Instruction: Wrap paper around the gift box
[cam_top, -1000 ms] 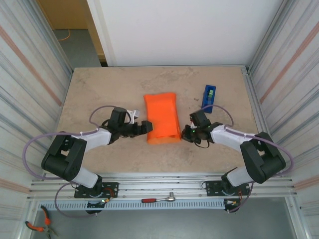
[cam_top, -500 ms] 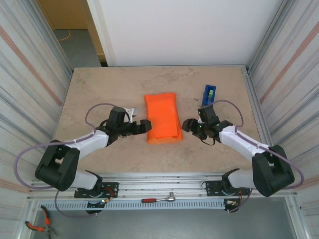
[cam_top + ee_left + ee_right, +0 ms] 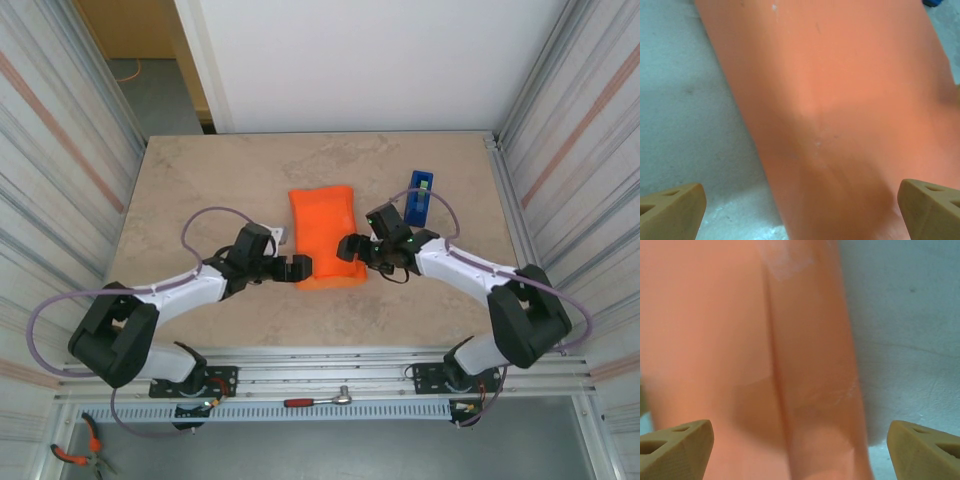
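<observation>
The beige bench [image 3: 200,180] takes up the middle of the top view. At its centre lies the paper [image 3: 325,235], a bright orange sheet already folded over into a long, puffy parcel that runs from upper to lower frame. The gift box is hidden; judging by the bulge, it sits inside the fold. In the right wrist view a lengthwise overlap line runs down the paper [image 3: 740,340], so the main wrap around the box looks done. A piece of clear tape can be made out on that seam, and the ends look loose and rounded rather than creased flat. Closing and fixing them is probably what is left.

To the upper right of the parcel, a little apart from it, stands a blue tape dispenser [image 3: 419,196].

The left gripper [image 3: 297,268] sits at the parcel's lower left corner, and the right gripper [image 3: 352,247] at its right edge, low down. In each wrist view the tan fingers [image 3: 670,212] are spread wide at the bottom corners. The orange surface [image 3: 840,100] lies ahead between them, and nothing is pinched on either side.
</observation>
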Controlling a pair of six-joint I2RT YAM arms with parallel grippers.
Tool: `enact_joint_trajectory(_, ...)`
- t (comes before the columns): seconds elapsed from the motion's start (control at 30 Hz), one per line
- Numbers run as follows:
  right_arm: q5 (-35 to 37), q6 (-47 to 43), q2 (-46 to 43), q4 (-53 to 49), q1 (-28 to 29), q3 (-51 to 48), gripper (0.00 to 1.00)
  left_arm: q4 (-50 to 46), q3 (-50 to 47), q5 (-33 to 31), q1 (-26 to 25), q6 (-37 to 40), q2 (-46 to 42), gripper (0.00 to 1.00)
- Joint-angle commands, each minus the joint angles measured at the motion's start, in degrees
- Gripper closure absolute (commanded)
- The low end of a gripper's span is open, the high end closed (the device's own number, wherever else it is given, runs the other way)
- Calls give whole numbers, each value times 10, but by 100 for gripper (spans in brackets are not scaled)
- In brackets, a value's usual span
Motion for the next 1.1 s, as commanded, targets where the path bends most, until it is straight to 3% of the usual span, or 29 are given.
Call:
enact_joint_trajectory(0.0, 24, -9, 33, 7, 5, -6, 14, -5, 10, -68, -7, 14, 18, 1)
enact_joint_trajectory(0.53, 47, 0, 47, 18, 14, -16, 19, 31, 21, -179, -59, -10, 102, 1)
enact_joint_trajectory(0.83, 120, 23, 100, 25, 30, -2, 42, 14, 37, -256, -76, -28, 131, 1)
enact_joint_trajectory(1.07, 125, 27, 91, 9, 48, 6, 47, -6, 47, -306, -97, -39, 141, 1)
